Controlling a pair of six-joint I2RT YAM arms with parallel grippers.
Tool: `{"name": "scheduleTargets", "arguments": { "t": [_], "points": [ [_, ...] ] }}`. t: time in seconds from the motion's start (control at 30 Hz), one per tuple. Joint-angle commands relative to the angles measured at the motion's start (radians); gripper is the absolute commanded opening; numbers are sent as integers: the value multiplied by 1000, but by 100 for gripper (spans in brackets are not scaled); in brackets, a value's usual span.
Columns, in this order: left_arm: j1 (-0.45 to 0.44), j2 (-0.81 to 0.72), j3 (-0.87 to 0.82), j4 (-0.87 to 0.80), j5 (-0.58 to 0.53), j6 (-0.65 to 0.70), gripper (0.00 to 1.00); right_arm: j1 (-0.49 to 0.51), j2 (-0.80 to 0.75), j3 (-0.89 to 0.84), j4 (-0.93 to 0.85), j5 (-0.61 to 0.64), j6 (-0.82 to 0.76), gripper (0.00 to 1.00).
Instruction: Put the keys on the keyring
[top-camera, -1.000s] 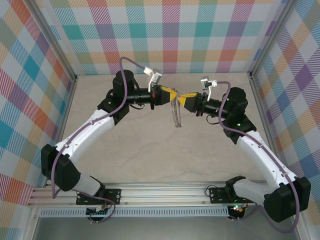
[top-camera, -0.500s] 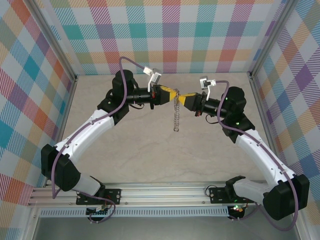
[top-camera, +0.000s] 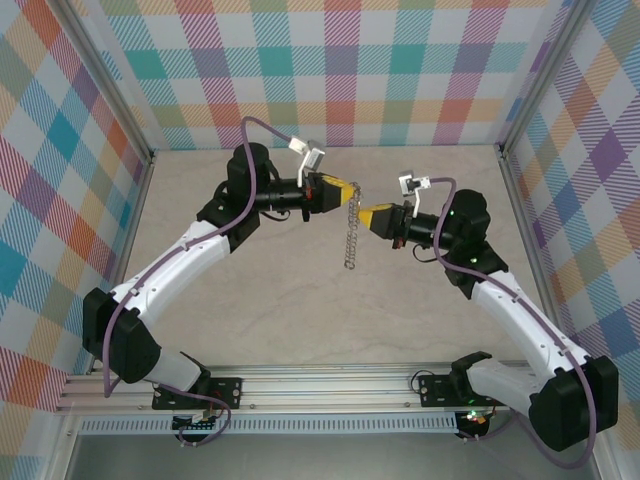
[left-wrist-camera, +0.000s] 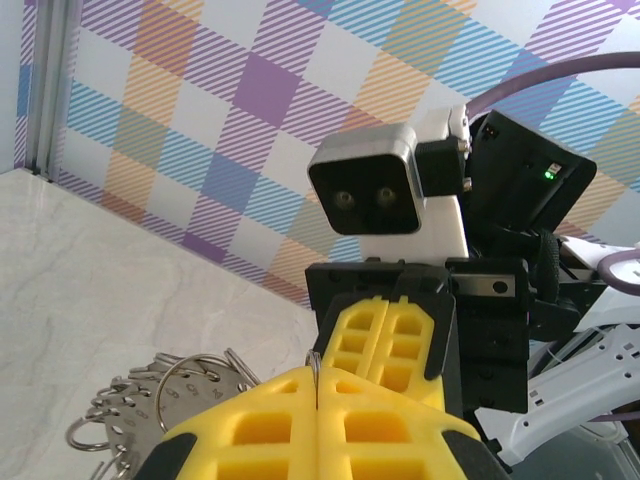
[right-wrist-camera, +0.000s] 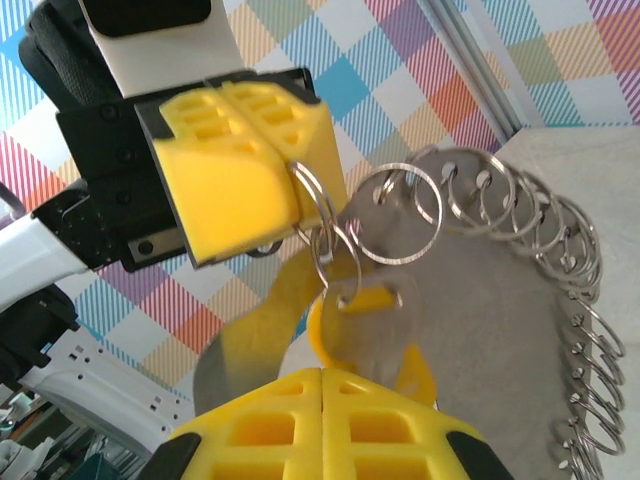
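Basically, left gripper (top-camera: 349, 190) is clamped on the silvery chain-like keyring (top-camera: 349, 235) so it dangles; right gripper (top-camera: 363, 213), fingers together, has the tiny yellow key (right-wrist-camera: 372, 297) at its tips, probably for threading.

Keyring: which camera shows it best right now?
Right wrist: the keyring shows close up, ring by ring, pinched in the left gripper. Top external shows it small, dangling from that gripper; left wrist catches a few rings beside its fingers.

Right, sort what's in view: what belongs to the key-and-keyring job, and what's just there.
Belongs to the job:
- keyring, hanging from the left gripper
- key, yellow-edged, hooked on a ring
- right gripper, shut beside the keyring

Just there:
- table
- checked walls
- metal rail at the arm bases
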Motion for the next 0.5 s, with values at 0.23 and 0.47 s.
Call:
{"name": "scheduleTargets", "arguments": {
  "t": [0.23, 0.47],
  "points": [
    [-4, -35, -3, 85, -1, -23, 0, 1, 6, 13, 82, -26, 51, 0],
    [-5, -45, -4, 69, -1, -12, 0, -43, -105, 18, -1, 80, 0, 44]
  ]
}}
